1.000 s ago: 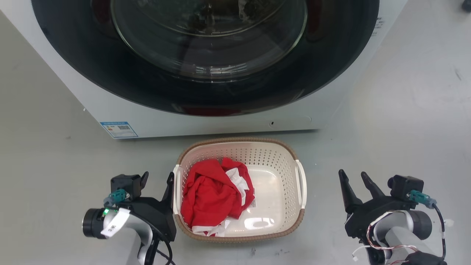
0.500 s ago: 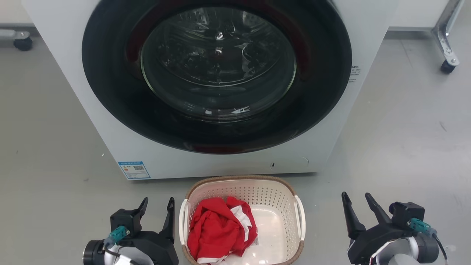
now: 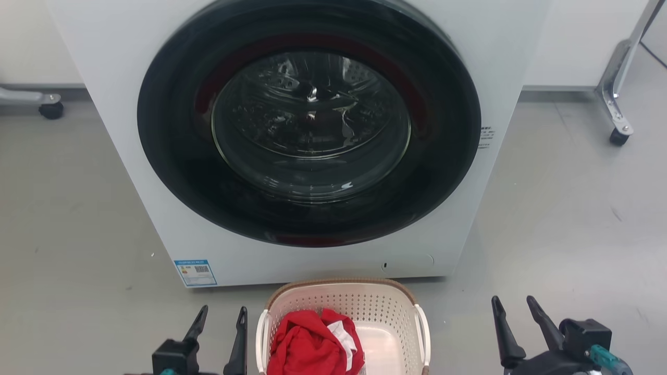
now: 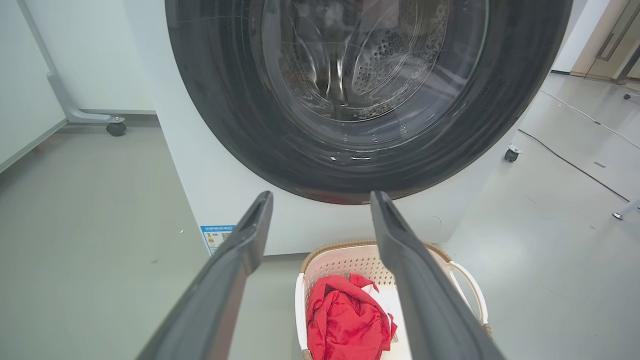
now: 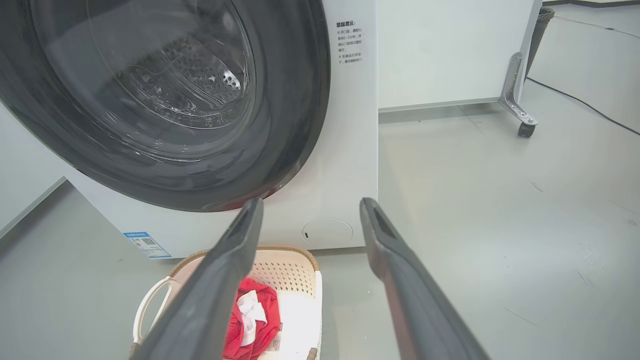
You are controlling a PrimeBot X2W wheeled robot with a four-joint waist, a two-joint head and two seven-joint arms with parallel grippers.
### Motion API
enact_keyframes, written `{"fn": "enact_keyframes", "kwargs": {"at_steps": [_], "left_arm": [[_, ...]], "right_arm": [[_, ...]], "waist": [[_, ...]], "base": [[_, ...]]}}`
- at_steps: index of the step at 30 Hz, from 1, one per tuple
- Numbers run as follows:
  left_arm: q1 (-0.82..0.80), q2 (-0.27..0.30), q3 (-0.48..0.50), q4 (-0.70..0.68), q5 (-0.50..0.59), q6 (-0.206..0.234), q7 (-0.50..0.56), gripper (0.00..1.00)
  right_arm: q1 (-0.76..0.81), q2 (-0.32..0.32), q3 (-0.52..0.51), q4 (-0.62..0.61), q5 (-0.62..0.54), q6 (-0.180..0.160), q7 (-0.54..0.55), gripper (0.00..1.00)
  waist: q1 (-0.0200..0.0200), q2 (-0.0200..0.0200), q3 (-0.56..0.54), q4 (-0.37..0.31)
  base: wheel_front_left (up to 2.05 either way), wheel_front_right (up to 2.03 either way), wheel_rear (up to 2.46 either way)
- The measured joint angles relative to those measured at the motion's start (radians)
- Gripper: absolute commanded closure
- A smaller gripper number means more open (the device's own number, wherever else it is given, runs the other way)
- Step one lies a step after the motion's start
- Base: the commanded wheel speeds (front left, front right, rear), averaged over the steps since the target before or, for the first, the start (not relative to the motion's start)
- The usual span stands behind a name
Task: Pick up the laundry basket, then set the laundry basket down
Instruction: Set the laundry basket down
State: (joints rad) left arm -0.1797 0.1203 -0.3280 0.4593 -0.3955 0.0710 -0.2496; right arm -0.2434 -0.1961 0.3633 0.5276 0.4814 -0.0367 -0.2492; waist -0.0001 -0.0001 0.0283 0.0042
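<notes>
The laundry basket stands on the grey floor right in front of the washer, cream with a brown rim and white side handles, red and white clothes inside. It also appears low in the left wrist view and the right wrist view. My left gripper is open just left of the basket's left handle, apart from it. My right gripper is open well to the right of the basket. Nothing sits between either pair of fingers.
A white front-load washer with a dark round door, shut, stands close behind the basket. Castered metal legs stand at the back right and another caster at the back left. A cable runs across the floor on the right.
The head camera has tilted up: the washer door shows whole and the basket and grippers have slid to the bottom edge. The basket rests in the same spot by the washer; both grippers stay open.
</notes>
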Motion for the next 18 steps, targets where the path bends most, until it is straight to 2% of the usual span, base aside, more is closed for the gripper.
{"fn": "enact_keyframes", "kwargs": {"at_steps": [9, 18], "left_arm": [[0.122, 0.003, 0.007, -0.146, 0.022, 0.018, 0.0, 0.0], [0.192, 0.007, 0.028, -0.211, 0.023, 0.035, 0.0, 0.0]], "right_arm": [[0.114, -0.014, -0.017, -0.13, -0.037, -0.029, 0.0, 0.0], [0.185, -0.019, -0.033, -0.217, -0.051, -0.044, 0.0, 0.0]], "waist": [[0.0, -0.0001, -0.039, -0.002], [0.0002, 0.0001, -0.05, -0.001]], "base": [[0.0, 0.0, 0.0], [0.0, 0.0, 0.0]]}}
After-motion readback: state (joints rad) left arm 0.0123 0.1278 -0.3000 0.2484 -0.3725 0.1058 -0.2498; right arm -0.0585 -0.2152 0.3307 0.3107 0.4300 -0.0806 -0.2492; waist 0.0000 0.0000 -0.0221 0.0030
